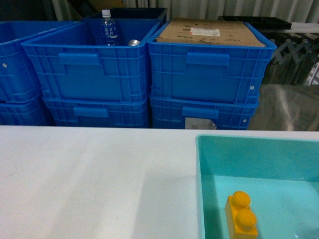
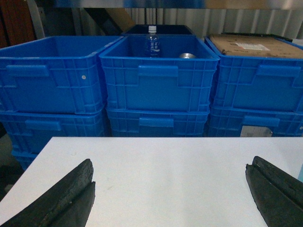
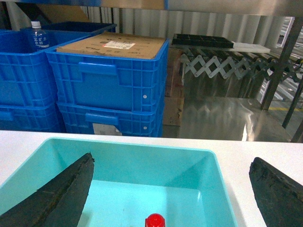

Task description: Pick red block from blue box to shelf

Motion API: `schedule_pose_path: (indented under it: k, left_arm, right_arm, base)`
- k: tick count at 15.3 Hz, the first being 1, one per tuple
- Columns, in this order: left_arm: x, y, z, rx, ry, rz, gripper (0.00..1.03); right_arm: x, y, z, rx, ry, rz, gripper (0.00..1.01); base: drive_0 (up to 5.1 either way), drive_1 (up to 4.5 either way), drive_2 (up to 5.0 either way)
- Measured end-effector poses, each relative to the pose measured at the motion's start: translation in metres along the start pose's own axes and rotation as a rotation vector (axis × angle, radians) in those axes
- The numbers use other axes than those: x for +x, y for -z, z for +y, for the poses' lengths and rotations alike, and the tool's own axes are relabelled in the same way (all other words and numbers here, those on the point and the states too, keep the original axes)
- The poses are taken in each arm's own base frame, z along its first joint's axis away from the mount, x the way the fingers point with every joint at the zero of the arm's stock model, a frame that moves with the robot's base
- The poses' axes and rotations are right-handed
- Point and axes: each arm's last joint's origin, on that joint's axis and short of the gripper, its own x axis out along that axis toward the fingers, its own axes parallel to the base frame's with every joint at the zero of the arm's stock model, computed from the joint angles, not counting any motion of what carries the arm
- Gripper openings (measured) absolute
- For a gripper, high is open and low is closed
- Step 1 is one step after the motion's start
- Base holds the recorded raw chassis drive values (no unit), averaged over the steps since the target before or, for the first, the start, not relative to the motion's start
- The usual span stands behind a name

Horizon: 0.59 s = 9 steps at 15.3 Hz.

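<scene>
At the near right corner of the white table [image 1: 89, 174] sits the blue box [image 1: 209, 144], its thin rim set in from the table's far edge, with a strip of bare top between. To the left of the box the table runs open and flat all the way to its left edge, as the left wrist view shows. Beyond the far edge, stacked dark blue crates [image 1: 89, 74] stand as a wall; to their right lies a gap with a shiny floor and a folding conveyor [image 3: 222, 66].

Inside the blue box, the red block [image 3: 155, 221] shows only its top stud at the bottom margin of the right wrist view, near the middle of the box floor. A yellow brick [image 1: 241, 216] with two studs stands on the floor of the box in the head view. The crate behind the box holds a cardboard carton [image 1: 209, 32]; the one left of it holds a water bottle [image 1: 108, 27].

The right hand [image 3: 173, 198] hangs over the box, fingers wide apart and holding nothing. The left hand [image 2: 170, 196] hovers over bare table left of the box, fingers likewise spread wide. A steel edge of the shelf [image 3: 227, 5] crosses the top of the right wrist view.
</scene>
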Motion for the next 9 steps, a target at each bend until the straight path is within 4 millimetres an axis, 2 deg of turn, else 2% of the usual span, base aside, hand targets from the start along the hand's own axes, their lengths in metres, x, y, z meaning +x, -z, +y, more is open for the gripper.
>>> schedule_pose_path:
  k: [4,9]
  left_arm:
    - [0.0000,-0.0001,0.0000,0.000,0.000,-0.002,0.98]
    - [0.0000,0.0000,0.0000,0.000,0.000,-0.001,0.98]
  right_arm:
    - [0.0000,-0.0003,0.0000,0.000,0.000,-0.003,0.98]
    - [0.0000,-0.0003,0.0000,0.000,0.000,-0.003,0.98]
  base:
    - [0.0,4.32,-4.3]
    - [0.0,0.00,0.0]
